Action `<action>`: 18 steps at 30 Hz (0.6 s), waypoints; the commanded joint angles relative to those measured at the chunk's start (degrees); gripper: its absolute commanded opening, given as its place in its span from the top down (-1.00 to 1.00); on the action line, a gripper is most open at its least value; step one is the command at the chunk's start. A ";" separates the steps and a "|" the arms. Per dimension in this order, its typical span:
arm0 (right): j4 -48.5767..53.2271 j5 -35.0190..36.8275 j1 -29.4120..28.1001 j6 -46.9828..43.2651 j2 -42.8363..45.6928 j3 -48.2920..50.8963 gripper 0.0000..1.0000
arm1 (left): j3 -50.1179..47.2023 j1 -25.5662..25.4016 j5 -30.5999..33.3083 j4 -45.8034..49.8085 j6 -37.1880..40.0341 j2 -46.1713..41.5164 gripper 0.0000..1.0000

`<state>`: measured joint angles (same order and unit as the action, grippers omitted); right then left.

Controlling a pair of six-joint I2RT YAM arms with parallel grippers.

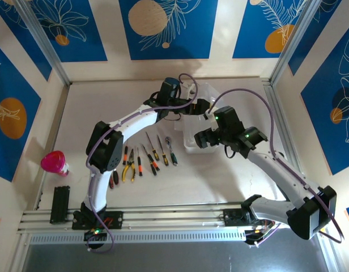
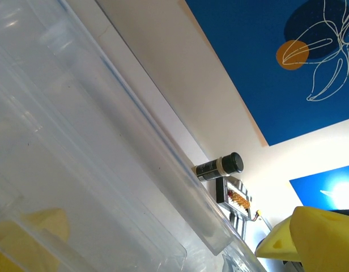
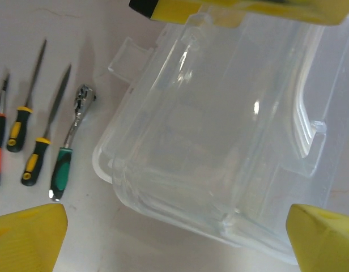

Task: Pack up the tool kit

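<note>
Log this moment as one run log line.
left gripper open at clear box | right gripper open over box | tools in row on table, unpacked

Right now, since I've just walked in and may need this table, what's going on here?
A tool kit is being packed. The left gripper and right gripper, both open, are at the clear plastic box, which looks empty. The pliers, screwdrivers and ratchet lie in a row on the table beside it, not yet packed.
</note>
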<state>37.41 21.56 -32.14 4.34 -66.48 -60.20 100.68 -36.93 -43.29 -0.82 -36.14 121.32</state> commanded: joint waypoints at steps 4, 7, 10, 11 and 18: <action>-3.08 12.99 -3.89 -1.64 -4.97 -0.32 -0.98 | 3.33 -0.91 -1.80 -0.59 0.32 0.83 -0.99; -3.87 18.49 -5.31 -1.57 -7.47 -0.85 -0.98 | 3.73 -0.98 -1.80 -0.24 0.43 0.86 -0.99; -4.79 23.00 -5.91 -1.29 -9.04 -0.79 -0.99 | 3.73 -1.02 -1.84 0.31 0.87 0.59 -0.99; -5.04 24.19 -5.92 -0.98 -9.28 -0.73 -1.00 | 3.62 -1.04 -1.76 0.70 1.15 0.44 -0.99; -6.89 26.60 -5.77 -0.91 -7.18 0.78 -0.82 | 0.91 0.17 -0.70 3.54 5.42 -2.78 -1.00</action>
<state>32.45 44.73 -38.17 3.18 -75.11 -60.23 101.84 -36.88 -43.05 1.45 -34.04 122.32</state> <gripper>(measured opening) 0.921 0.998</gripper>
